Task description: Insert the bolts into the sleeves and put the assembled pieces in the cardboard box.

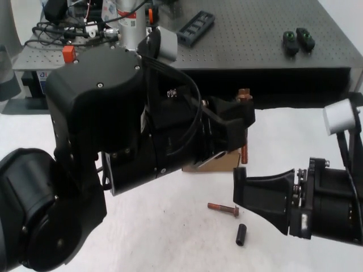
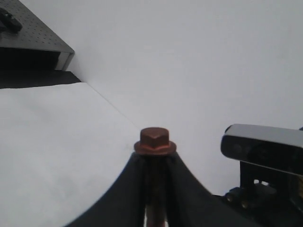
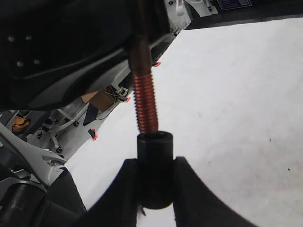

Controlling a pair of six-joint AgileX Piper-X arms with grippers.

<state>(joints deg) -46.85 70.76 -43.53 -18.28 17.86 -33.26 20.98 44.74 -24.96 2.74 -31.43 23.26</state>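
The first pairing is under way but not finished. The left fingers (image 2: 129, 189) are pinching a copper bolt (image 2: 155, 141) by its shank and hold it upright, its hexagonal head just above the fingertips and its threaded end pointing down below them. The right fingers (image 3: 122, 189) are clamped on a short black sleeve (image 3: 155, 144), which stands with its open mouth upward between them. In the right wrist view the bolt's thread meets that mouth, so the tip looks to be at the opening or barely inside. Almost the whole thread is bare above the sleeve, and I judge the insertion as only beginning.

Below and just beside the right fingers, a second bolt (image 1: 223, 208) lies flat on the white bench (image 1: 170, 238). A second sleeve (image 1: 241, 234) lies near it, apart from it and unassembled. The cardboard box (image 1: 224, 162) sits behind the left fingers, mostly hidden by the arm, and I cannot tell what is in it.

What is left, as I read it: push this bolt home, box the pair, then assemble and box the two loose parts.
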